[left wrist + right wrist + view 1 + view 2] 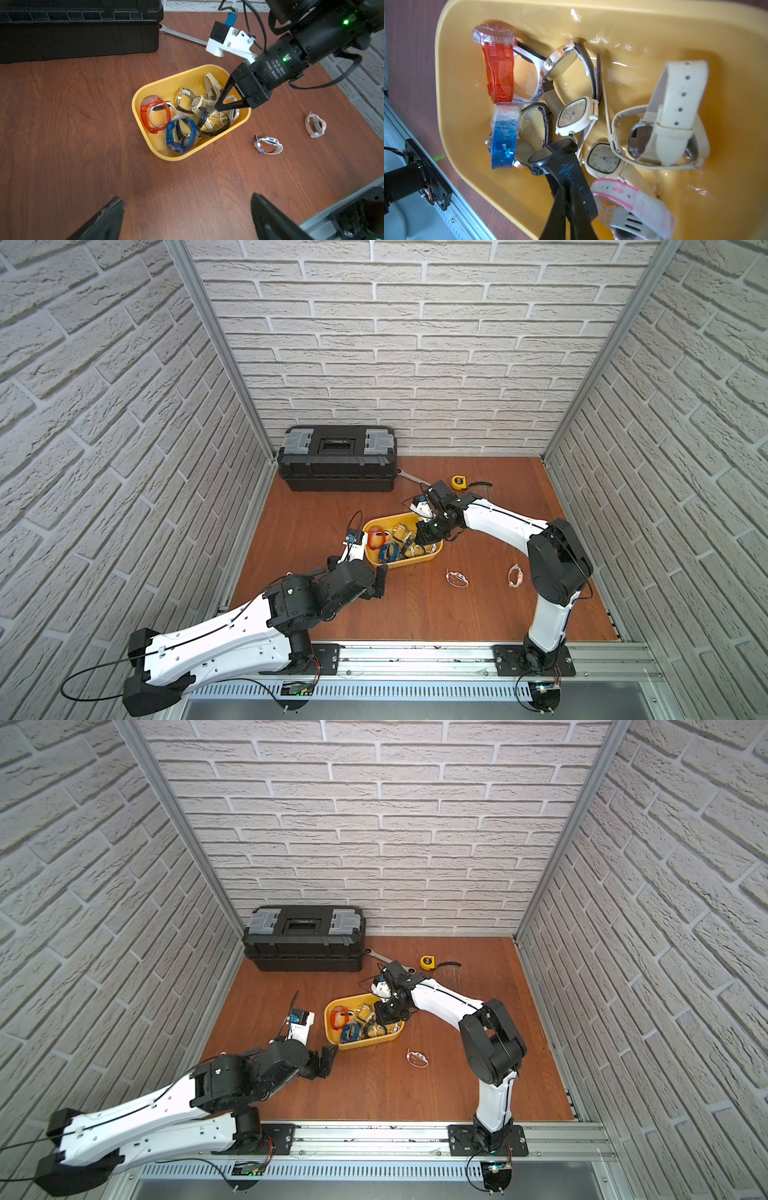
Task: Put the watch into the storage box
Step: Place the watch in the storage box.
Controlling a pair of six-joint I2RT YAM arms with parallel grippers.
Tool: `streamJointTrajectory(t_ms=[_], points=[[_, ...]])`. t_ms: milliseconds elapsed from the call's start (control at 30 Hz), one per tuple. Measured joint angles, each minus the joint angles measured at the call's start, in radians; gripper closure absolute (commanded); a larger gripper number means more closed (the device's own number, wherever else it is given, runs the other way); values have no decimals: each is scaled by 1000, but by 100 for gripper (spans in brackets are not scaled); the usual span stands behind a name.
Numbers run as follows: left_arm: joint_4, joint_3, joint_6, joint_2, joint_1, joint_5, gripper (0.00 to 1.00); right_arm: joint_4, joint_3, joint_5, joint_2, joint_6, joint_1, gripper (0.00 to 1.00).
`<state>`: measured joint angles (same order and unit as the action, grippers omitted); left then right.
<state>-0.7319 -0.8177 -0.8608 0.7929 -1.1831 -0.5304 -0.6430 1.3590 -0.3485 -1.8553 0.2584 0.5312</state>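
Observation:
The yellow storage box (409,565) (365,1042) (137,116) (452,104) stands mid-table and holds several watches, among them red, blue, cream and pink ones. My right gripper (567,188) (217,109) (419,541) reaches down into the box, shut on the strap of a black watch (560,158) (204,118) that lies among the others. My left gripper (187,199) (374,585) hovers open and empty over bare wood at the box's near-left corner. Two more watches lie on the table right of the box: a white and purple one (268,144) (457,578) and a white and orange one (314,125) (515,574).
A black toolbox (336,458) with grey latches sits against the back wall on the left. Beside it lie a wrench (411,477) and a yellow tape measure (458,482). Brick walls enclose the table on three sides.

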Motion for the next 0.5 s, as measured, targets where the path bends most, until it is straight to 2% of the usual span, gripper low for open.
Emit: streamJointTrajectory(t_ms=[267,400,500], points=[[4,0,4,13,0,1,2,3,-30,1,185,16,-10,68],[6,0,4,13,0,1,2,3,-57,-2,297,18,-37,54],[7,0,4,13,0,5,2,-3,-145,5,394,21,-78,43]])
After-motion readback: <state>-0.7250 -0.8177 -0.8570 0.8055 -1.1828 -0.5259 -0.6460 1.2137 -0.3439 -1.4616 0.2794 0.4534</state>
